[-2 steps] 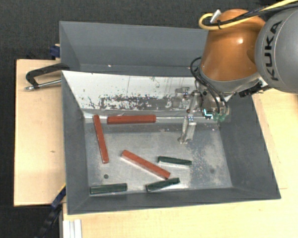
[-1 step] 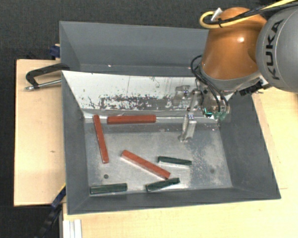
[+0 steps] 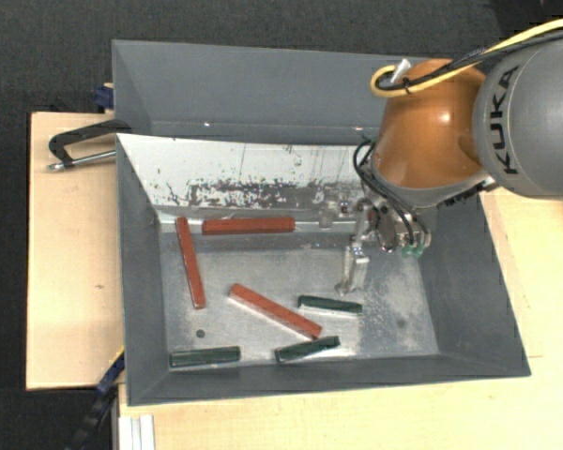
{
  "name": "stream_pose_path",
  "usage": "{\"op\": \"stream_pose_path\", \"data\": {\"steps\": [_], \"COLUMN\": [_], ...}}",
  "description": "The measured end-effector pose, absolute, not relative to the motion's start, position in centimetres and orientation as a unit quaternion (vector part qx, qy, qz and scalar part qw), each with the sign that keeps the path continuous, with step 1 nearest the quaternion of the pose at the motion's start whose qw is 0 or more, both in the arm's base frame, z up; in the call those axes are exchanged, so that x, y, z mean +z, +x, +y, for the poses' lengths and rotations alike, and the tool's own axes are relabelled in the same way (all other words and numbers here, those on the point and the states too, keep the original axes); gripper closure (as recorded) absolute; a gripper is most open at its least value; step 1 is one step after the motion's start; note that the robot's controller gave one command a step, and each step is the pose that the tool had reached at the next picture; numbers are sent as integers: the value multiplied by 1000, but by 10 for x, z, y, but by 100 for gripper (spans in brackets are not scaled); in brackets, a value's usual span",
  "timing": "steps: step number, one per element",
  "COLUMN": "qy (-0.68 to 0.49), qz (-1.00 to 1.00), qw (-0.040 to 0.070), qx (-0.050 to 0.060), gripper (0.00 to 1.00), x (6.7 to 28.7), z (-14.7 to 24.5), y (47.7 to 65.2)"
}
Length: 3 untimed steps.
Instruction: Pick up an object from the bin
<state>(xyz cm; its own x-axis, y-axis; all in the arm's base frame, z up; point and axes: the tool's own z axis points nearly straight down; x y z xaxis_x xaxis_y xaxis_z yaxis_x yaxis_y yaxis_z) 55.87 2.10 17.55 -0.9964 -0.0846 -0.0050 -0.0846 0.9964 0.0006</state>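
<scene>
While the gripper [image 3: 355, 275] hung just above the short dark green bar [image 3: 330, 304], that bar lay on the bin [image 3: 136, 251] floor, seemingly not yet grasped. Whether the gripper was open or closed could not be told. Grasping and lifting remained.

A dark, speckled, carpet-like floor [image 3: 47, 36] spreads across the top and down the left side

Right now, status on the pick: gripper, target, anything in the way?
Gripper right of centre, over right end of a dark green bar. Bar flat on bin floor. Slanted red bar close beside it, not touching.
</scene>
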Motion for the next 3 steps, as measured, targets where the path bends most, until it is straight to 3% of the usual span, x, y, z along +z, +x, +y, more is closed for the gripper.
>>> {"op": "stream_pose_path", "data": {"steps": [1,2,3], "qy": [-34,15,15], "qz": [999,1000,1000], "qw": [2,3,3], "qx": [1,1,1], "gripper": [0,100,0], "x": [116,71,71], "z": [16,23,23], "y": [515,527,527]}}
